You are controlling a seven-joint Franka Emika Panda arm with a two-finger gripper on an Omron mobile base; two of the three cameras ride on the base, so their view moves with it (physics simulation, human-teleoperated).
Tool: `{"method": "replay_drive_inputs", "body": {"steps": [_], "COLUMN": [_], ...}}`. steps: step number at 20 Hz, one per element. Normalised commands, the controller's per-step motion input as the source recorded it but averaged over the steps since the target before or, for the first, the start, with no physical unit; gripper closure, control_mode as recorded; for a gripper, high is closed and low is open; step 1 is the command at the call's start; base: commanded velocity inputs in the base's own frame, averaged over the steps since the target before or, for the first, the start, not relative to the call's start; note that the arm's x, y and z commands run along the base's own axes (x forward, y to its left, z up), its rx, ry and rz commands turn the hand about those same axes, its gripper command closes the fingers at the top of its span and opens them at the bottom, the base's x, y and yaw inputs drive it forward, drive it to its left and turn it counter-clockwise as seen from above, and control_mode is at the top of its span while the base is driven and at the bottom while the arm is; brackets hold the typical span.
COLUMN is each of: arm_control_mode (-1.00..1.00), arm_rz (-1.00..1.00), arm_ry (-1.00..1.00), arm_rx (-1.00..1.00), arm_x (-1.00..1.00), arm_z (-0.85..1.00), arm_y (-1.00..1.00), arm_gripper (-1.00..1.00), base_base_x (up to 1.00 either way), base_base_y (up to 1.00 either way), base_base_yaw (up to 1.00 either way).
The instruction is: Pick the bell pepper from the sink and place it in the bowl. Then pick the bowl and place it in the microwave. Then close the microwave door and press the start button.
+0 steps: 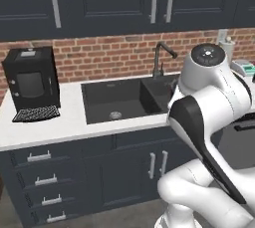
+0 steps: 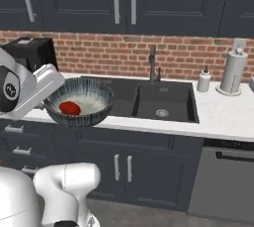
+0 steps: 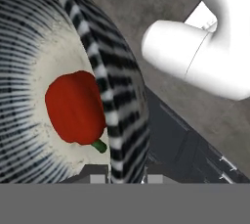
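- The gripper [image 3: 122,178] is clamped on the rim of the bowl [image 2: 79,101], which is being carried in front of the sink [image 2: 149,99].
- The bowl should be kept level, so that nothing is tipped out.
- The bell pepper [image 3: 75,106], glossy red, is being cradled in the striped, pale-centred bowl.

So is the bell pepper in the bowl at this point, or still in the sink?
In the bowl. The red bell pepper lies on the pale bottom of the striped bowl; the hand view shows it there too. The sink holds no pepper.
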Motion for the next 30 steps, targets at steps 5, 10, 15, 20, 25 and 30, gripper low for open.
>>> {"method": "replay_drive_inputs", "body": {"steps": [5, 10, 15, 20, 25, 30], "arm_control_mode": [1.0, 1.0, 1.0, 1.0, 1.0, 1.0], "arm_rz": [0.0, 0.0, 0.0, 0.0, 0.0, 0.0], "arm_ry": [0.0, 0.0, 0.0, 0.0, 0.0, 0.0], "arm_rx": [0.0, 0.0, 0.0, 0.0, 0.0, 0.0], "arm_x": [0.0, 0.0, 0.0, 0.0, 0.0, 0.0], "arm_z": [0.0, 0.0, 0.0, 0.0, 0.0, 0.0], "arm_y": [0.0, 0.0, 0.0, 0.0, 0.0, 0.0], "arm_gripper": [1.0, 1.0, 1.0, 1.0, 1.0, 1.0], "base_base_x": [0.0, 0.0, 0.0, 0.0, 0.0, 0.4], "base_base_y": [0.14, 0.14, 0.09, 0.05, 0.02, -0.07], "base_base_yaw": [-0.78, -0.93, -0.91, -0.88, -0.77, -0.51]}}
